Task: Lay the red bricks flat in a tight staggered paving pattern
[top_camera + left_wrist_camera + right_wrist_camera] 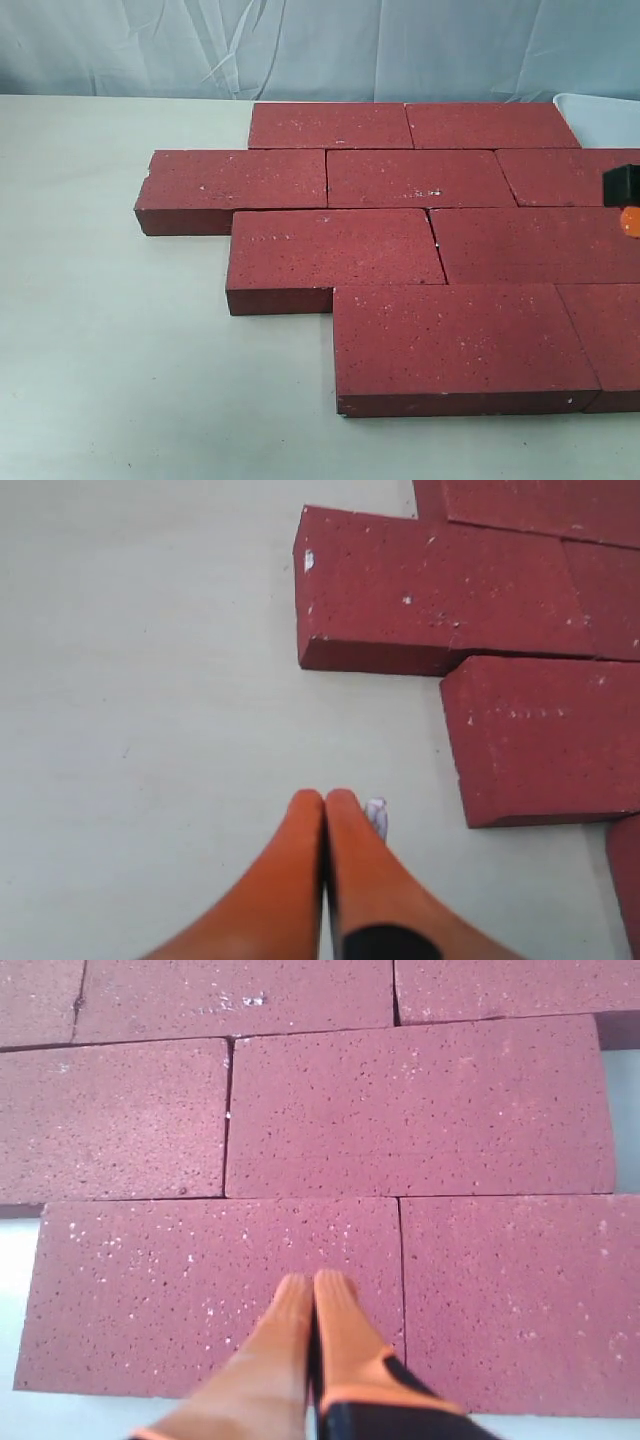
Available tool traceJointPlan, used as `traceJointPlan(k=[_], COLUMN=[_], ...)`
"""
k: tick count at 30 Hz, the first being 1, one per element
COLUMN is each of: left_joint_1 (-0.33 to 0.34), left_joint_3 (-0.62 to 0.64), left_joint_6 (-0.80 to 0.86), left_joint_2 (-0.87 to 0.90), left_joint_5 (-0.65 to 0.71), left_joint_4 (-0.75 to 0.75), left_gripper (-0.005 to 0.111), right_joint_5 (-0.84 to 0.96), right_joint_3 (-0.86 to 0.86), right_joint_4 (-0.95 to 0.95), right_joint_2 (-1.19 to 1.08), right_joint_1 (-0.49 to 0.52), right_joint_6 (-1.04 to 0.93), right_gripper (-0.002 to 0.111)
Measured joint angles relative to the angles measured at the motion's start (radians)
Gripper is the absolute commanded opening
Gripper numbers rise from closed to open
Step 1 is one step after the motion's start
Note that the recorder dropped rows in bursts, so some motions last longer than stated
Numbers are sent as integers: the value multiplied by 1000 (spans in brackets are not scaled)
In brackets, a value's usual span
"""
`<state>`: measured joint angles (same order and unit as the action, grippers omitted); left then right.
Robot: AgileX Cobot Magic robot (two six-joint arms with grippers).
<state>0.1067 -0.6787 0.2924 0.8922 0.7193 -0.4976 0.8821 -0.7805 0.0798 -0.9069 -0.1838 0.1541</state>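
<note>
Bricks (420, 178) lie flat in four staggered rows, centre to right of the exterior frame, running off its right edge. Left fingers (300, 830) clenched together, empty, over bare surface (110, 350) beside the rows' stepped left edge. Right fingers (285, 1310) likewise pressed shut, nothing held, over the laid bricks; not touching, well clear. Risk: the third-row seam sits slightly skewed, and a nudge from shut tips could slip on the rough face or swing one brick, opening its neighbours. Open room lower left; white tray (600, 115) crowds the upper right.
</note>
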Motion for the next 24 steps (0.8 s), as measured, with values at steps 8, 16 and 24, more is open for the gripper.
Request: traceJointPlan(k=[8,16,24], left_joint_1=[0,0,0], left_joint_3=[1,1,1], left_joint_6=[0,0,0], left_joint_2=[-103,-117,-117], left_joint_5=[23,41,41], left_joint_4=[-10,1,1], left_gripper=[0,0,0], right_joint_5=[69,88,30], right_joint_3=[26,26,31], right_joint_4=[-38,-73,-160], right_joint_2=[249,483,572], right_joint_1=[0,0,0], right_joint_6=[0,0,-2], right_gripper=[-1,-1,-1])
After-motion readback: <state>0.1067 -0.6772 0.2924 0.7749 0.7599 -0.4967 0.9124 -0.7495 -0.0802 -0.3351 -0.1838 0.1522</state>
